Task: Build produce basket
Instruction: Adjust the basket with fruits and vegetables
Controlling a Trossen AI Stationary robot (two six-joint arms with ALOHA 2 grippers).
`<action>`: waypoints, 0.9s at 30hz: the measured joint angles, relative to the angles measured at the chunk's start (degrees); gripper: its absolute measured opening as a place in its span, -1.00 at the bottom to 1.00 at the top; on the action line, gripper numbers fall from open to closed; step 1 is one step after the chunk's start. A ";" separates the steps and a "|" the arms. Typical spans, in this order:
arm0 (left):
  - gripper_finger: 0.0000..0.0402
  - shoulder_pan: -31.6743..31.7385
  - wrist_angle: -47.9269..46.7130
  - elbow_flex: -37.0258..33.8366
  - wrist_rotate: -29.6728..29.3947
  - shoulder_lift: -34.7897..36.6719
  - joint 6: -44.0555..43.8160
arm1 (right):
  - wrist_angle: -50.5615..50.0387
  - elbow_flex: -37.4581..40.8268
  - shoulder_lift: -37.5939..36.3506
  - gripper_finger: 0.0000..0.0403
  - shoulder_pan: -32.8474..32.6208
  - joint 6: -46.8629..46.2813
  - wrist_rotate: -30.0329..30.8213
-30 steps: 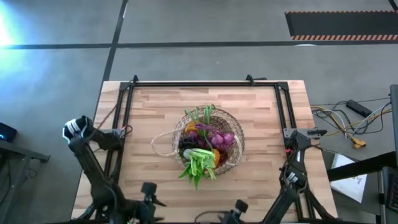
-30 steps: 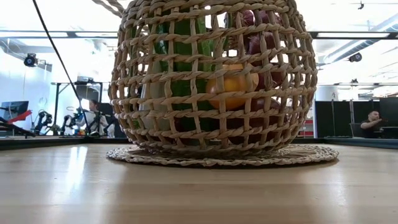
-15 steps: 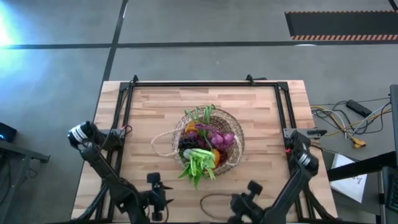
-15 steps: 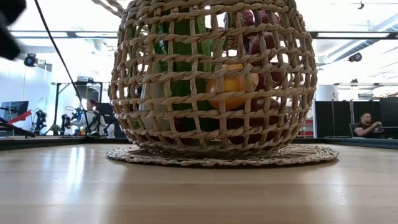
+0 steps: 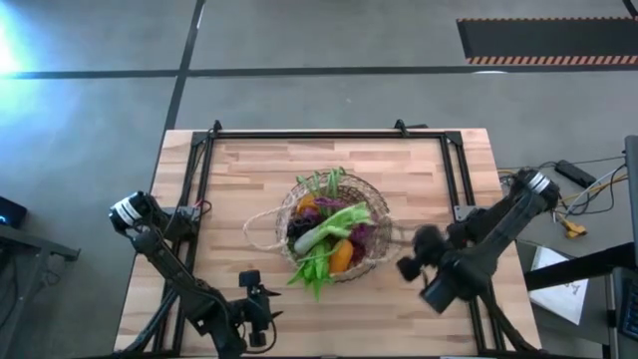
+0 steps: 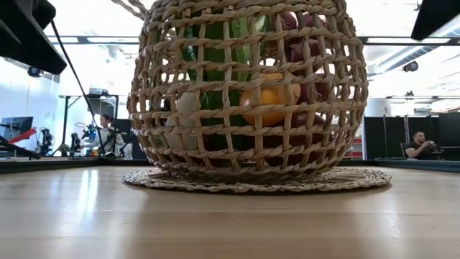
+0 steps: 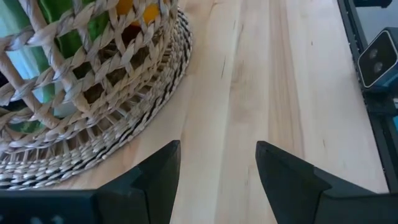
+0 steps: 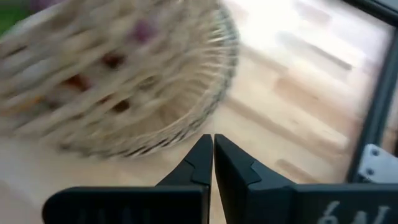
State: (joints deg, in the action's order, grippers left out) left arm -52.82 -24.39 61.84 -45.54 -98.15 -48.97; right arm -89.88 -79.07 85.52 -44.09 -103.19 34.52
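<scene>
The pale tan wicker basket point(image 5: 334, 237) stands at the table's middle on its flat woven foot point(image 6: 259, 180), its thin loop handle point(image 5: 261, 231) toward the left. It holds the produce: a white-green leek point(image 5: 329, 227) lying slantwise across the top, green leaves point(image 5: 314, 267), orange pieces point(image 5: 341, 255) and a purple bunch point(image 5: 361, 235). My left gripper point(image 5: 261, 304) is open and empty near the table's front edge, left of the basket. My right gripper point(image 5: 411, 259) is shut and empty, just right of the basket; the basket point(image 8: 124, 81) shows blurred ahead of its fingers.
A black metal frame point(image 5: 329, 133) runs around the table's far, left and right sides. Bare wood lies on every side of the basket. A small camera point(image 7: 378, 59) sits at the table's edge by my left gripper. People point(image 6: 424, 140) are in the room behind.
My right arm has swung from the table's near edge up and toward the right side of the basket. My left gripper has come a little farther from the near edge. In the basket the leek now lies slantwise across the top, over the purple bunch.
</scene>
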 joint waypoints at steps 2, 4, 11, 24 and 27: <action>-0.04 0.00 -0.03 -0.07 -0.02 0.00 -0.04 | 0.06 5.27 -4.50 -0.96 0.59 -2.60 1.00; -0.04 0.00 -0.06 -0.11 -0.17 0.00 -0.04 | 1.12 10.05 -7.33 -0.96 0.87 -4.28 3.18; -0.04 0.68 -0.59 -0.39 -5.32 0.00 0.29 | 15.45 23.00 -8.85 -0.96 0.98 -5.11 9.72; -0.04 3.25 -21.98 -0.39 -5.07 7.35 -7.78 | 58.89 24.71 2.09 -0.96 1.93 22.80 16.05; -0.04 3.16 -30.60 -0.39 -4.16 11.23 -11.95 | 62.49 21.60 6.89 -0.96 3.69 27.49 16.16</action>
State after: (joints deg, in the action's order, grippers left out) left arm -49.66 -55.00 61.45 -49.70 -86.92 -60.92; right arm -27.38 -57.46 92.41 -40.40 -75.70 50.68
